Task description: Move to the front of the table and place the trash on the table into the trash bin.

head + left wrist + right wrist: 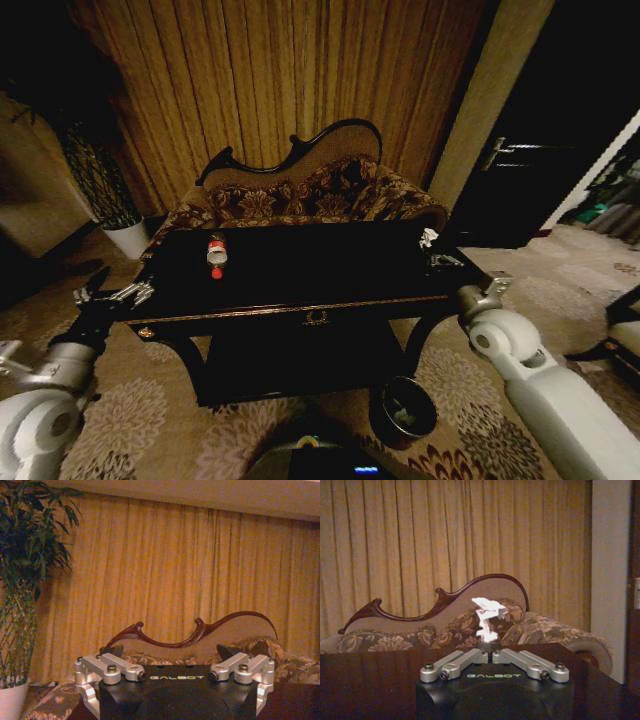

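Our right pincer [491, 652] pinches crumpled white paper [486, 616] over the counter's [300, 262] right end; our left pincer [172, 667] gapes empty; from above, the bottle [216, 253] lies between them, trash bin [403, 409] below.

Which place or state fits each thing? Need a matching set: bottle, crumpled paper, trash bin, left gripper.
Things:
1. bottle
2. crumpled paper
3. trash bin
4. left gripper

Places or states:
A. on the floor, by the front right leg of the table
B. open, off the table's left end
C. on the tabletop, left of middle
D. at the tabletop's right end, in the shut right gripper

Pairs: 1-C, 2-D, 3-A, 4-B
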